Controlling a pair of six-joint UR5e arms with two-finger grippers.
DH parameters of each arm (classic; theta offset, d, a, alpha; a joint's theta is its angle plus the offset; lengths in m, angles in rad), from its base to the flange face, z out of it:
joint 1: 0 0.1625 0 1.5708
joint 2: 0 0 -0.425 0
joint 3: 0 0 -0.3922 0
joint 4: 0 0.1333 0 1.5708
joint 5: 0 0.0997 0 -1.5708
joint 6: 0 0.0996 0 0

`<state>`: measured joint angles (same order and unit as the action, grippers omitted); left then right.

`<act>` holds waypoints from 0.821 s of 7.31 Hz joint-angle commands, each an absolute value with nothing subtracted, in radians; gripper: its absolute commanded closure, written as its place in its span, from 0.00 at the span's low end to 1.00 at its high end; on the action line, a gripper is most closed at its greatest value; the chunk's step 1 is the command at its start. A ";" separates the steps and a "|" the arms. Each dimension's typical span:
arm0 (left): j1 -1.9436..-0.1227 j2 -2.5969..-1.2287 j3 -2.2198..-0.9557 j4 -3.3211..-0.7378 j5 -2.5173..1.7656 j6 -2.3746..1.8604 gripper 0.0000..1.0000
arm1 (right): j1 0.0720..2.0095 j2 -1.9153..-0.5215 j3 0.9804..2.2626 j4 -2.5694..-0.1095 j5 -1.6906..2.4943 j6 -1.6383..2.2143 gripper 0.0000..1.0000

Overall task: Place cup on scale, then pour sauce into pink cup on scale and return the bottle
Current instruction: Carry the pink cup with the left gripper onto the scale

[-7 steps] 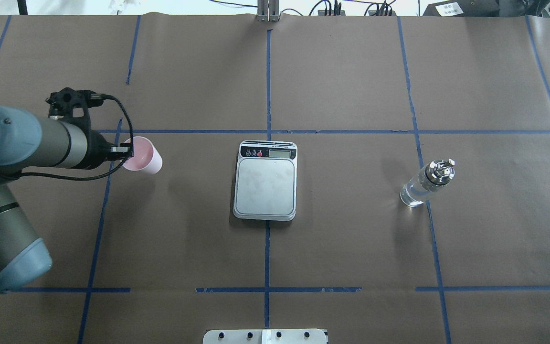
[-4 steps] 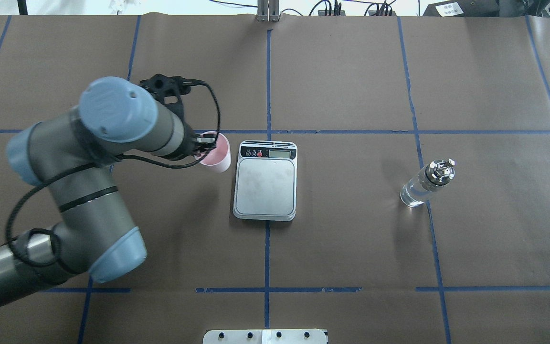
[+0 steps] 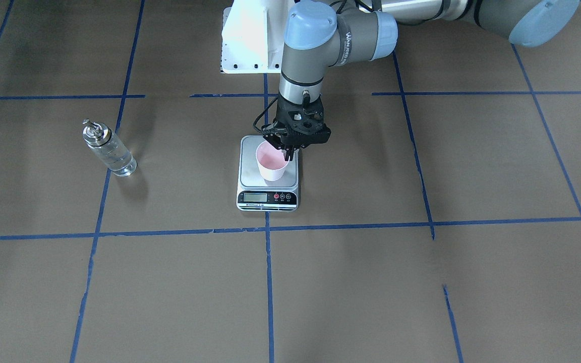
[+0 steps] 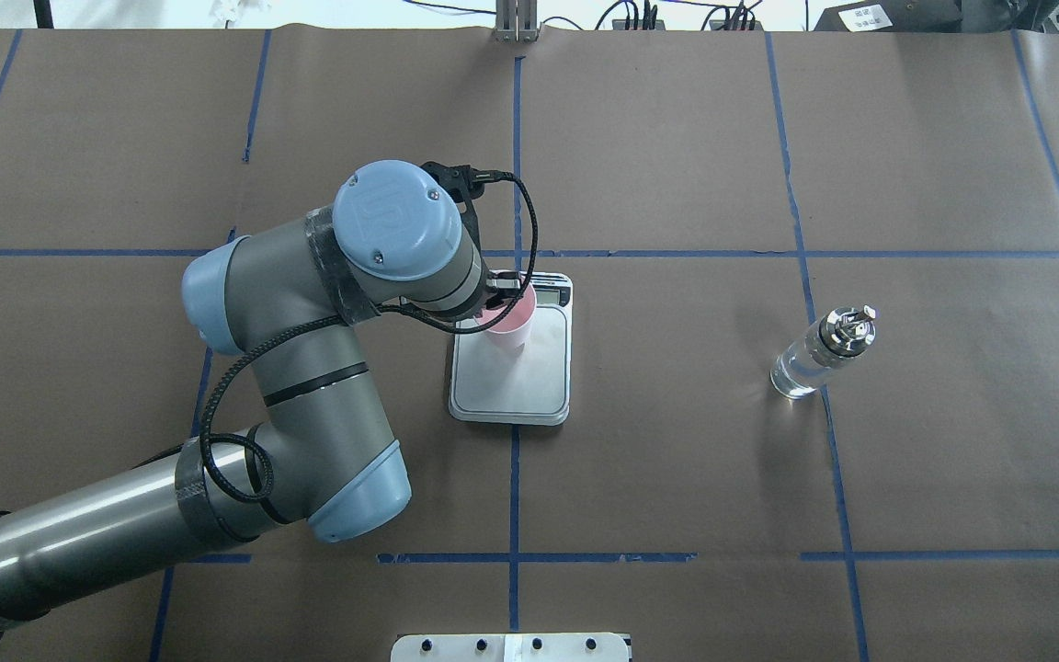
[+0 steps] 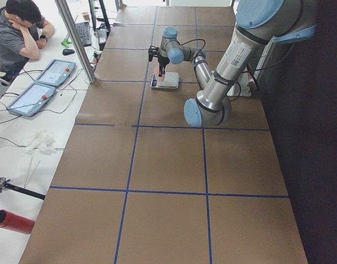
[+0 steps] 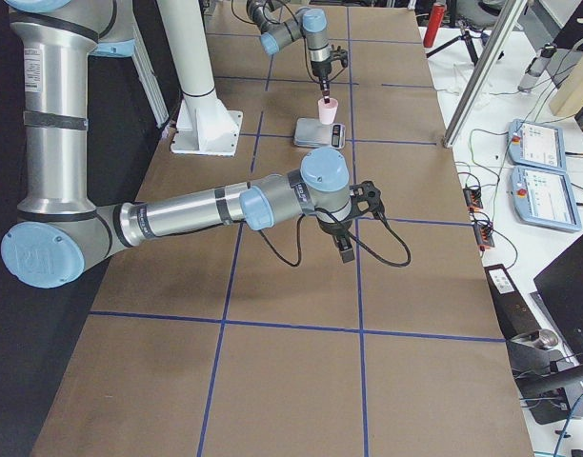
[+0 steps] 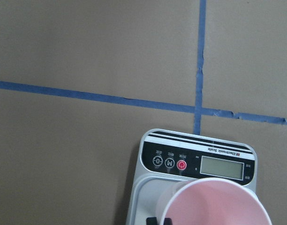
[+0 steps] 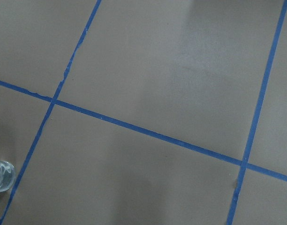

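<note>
The left gripper (image 3: 289, 149) points straight down and is pinched narrow on the rim of the cup (image 3: 272, 164), gripping it at the cup's 2 o'clock side in the front-facing view. The cup is upright over the steel platform of the scale (image 3: 249, 174). In the overhead view it sits toward 12 o'clock, close to the display (image 7: 221, 166). Whether its base touches the platform I cannot tell. The bottle (image 4: 814, 357) stands upright on the table (image 4: 677, 460), well apart from the scale at its 3 o'clock in the overhead view, with clear sauce (image 3: 119, 161) inside. The right gripper (image 6: 344, 249) hangs above the table, and I cannot tell how wide its jaws are.
</note>
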<state>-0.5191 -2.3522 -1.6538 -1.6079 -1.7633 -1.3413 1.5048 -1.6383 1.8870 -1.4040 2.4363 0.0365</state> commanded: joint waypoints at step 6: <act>-0.508 -2.326 -1.731 -1.597 -1.759 -1.294 0.00 | 1.505 -1.637 1.893 -1.405 2.439 0.043 0.00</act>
<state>-0.5042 -2.3405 -1.6792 -1.6065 -1.7549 -1.3227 1.5048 -1.6374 1.8896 -1.4045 2.4385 0.0383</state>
